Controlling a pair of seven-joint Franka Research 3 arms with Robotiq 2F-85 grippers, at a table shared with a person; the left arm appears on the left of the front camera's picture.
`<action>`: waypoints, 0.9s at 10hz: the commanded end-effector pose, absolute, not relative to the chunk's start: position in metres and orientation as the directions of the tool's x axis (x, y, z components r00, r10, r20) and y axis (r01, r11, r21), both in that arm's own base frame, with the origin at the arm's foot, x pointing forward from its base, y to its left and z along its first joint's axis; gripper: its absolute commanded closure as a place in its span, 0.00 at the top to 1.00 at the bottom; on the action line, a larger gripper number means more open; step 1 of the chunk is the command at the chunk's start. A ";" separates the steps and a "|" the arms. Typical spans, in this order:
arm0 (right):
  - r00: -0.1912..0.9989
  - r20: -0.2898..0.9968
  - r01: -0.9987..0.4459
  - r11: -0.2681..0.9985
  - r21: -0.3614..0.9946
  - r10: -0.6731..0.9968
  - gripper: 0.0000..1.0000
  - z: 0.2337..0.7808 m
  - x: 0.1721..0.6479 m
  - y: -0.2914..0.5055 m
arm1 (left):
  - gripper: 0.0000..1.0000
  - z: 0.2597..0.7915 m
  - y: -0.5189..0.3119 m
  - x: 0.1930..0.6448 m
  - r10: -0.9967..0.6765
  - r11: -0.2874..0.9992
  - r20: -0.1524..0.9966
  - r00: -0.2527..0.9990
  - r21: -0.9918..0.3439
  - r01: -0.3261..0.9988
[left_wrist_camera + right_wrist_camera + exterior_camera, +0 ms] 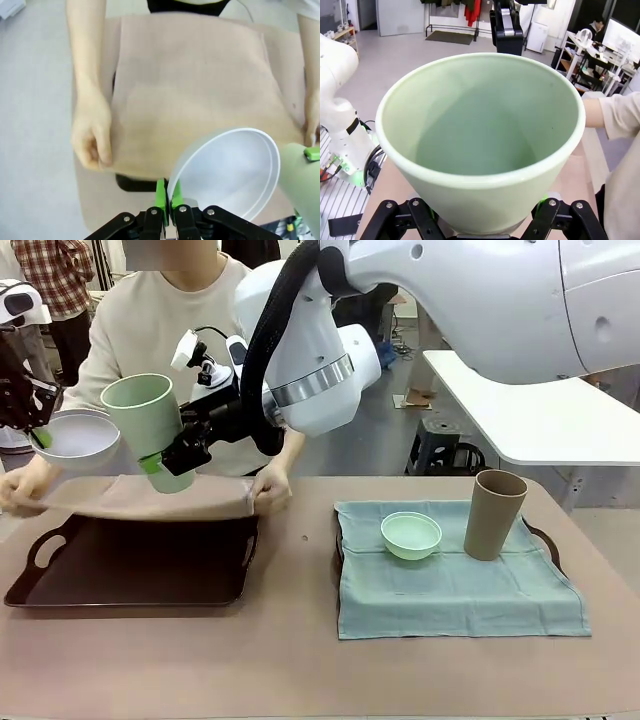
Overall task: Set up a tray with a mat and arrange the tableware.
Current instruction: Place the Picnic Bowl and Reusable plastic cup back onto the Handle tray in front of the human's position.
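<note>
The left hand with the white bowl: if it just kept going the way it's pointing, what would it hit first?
Probably the beige mat the person is spreading over the dark tray. The left hand, pinching the white bowl's rim, points down at it. Depth is hard to judge.

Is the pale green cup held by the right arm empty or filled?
Empty. The right wrist view looks straight into the pale green cup, showing bare inner walls and bottom, nothing inside.
</note>
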State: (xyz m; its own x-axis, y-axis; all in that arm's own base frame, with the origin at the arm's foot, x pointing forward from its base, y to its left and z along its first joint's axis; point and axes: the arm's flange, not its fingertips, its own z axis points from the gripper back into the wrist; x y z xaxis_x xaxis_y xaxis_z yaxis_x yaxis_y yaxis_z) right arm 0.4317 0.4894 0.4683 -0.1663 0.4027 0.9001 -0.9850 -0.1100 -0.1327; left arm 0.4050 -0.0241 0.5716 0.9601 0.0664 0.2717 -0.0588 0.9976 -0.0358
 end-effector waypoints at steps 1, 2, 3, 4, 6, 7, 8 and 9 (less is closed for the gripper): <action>-0.174 0.903 -0.983 -0.119 -0.138 0.393 0.22 0.472 0.433 0.493 | 0.00 0.574 -0.024 0.407 0.051 0.999 0.274 0.960 -0.030 -0.044; -0.174 0.903 -0.983 -0.119 -0.138 0.393 0.22 0.472 0.433 0.493 | 0.00 0.574 -0.024 0.407 0.051 0.999 0.274 0.960 -0.030 -0.044; -0.174 0.903 -0.983 -0.119 -0.138 0.393 0.22 0.472 0.433 0.493 | 0.00 0.574 -0.024 0.407 0.051 0.999 0.274 0.960 -0.030 -0.044; -0.174 0.903 -0.983 -0.119 -0.138 0.393 0.22 0.472 0.433 0.493 | 0.00 0.574 -0.024 0.407 0.051 0.999 0.274 0.960 -0.030 -0.044; -0.174 0.903 -0.983 -0.119 -0.138 0.393 0.22 0.472 0.433 0.493 | 0.00 0.574 -0.024 0.407 0.051 0.999 0.274 0.960 -0.030 -0.044; -0.174 0.903 -0.983 -0.119 -0.138 0.393 0.22 0.472 0.433 0.493 | 0.00 0.574 -0.024 0.407 0.051 0.999 0.274 0.960 -0.030 -0.044; -0.174 0.903 -0.983 -0.119 -0.138 0.393 0.22 0.472 0.433 0.493 | 0.00 0.574 -0.024 0.407 0.051 0.999 0.274 0.960 -0.030 -0.044; -0.174 0.903 -0.983 -0.119 -0.138 0.393 0.22 0.472 0.433 0.493 | 0.00 0.574 -0.024 0.407 0.051 0.999 0.274 0.960 -0.030 -0.044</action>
State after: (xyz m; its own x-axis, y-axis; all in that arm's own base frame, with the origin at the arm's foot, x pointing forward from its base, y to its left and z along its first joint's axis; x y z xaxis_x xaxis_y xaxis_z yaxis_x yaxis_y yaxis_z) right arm 0.4317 0.4905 0.4704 -0.1696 0.3993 0.9010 -0.9844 -0.1122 -0.1355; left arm 0.4050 -0.0241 0.5718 0.9600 0.0663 0.2720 -0.0588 0.9976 -0.0358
